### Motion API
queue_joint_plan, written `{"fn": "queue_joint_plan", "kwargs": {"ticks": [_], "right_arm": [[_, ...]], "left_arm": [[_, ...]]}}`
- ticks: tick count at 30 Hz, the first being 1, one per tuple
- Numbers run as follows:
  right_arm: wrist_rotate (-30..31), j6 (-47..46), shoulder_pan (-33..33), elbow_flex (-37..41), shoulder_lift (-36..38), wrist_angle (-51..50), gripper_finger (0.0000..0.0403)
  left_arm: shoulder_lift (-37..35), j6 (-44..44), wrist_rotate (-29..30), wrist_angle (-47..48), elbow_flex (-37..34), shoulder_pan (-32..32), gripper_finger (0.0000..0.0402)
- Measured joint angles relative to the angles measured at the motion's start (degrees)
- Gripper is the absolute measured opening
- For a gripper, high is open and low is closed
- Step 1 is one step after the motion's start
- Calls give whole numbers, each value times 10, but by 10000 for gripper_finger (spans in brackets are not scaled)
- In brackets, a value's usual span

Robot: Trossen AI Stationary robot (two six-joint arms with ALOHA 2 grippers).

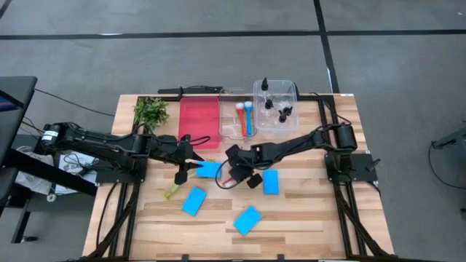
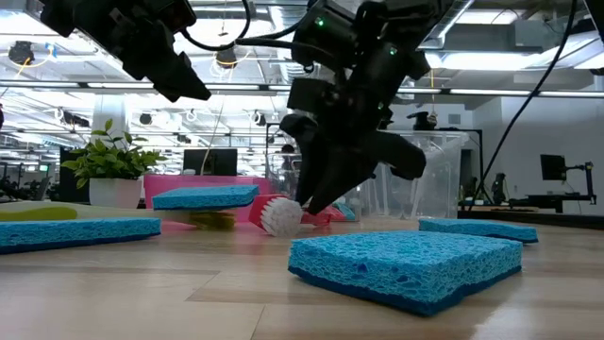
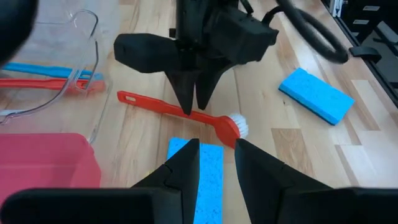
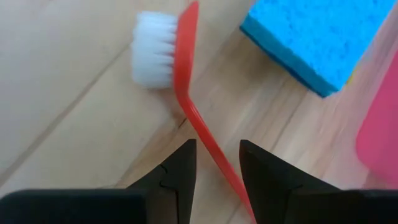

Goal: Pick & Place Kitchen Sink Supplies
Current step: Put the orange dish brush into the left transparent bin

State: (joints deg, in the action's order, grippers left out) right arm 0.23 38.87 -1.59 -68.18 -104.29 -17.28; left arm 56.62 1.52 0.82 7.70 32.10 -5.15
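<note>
Wrist view shows right claw [image 4: 216, 163] spread astride red brush [image 4: 186, 93]; left claw [image 3: 216, 163] spread above sponge [image 3: 205, 180].

Red brush [image 4: 186, 93] handle runs off the right wrist frame's bottom edge between the right gripper [image 4: 217, 163] fingers. Blue sponge [image 3: 199, 180] is half hidden behind the left gripper [image 3: 216, 163] fingers. Small bottles [image 1: 275, 108] in the clear tray [image 1: 291, 124] too tiny to count, maybe four. Yellow-green brush [image 1: 172, 191] mostly under the left arm.
</note>
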Motion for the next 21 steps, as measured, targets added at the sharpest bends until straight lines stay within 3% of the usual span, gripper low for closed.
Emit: {"fn": "queue_joint_plan", "kwargs": {"ticks": [14,21], "right_arm": [[-3,-7,14,-2,-45,-3,115],[-3,-34,14,-1,-38,-6,90]], "left_arm": [[0,0,0,0,0,0,103],[0,0,0,0,0,0,103]]}}
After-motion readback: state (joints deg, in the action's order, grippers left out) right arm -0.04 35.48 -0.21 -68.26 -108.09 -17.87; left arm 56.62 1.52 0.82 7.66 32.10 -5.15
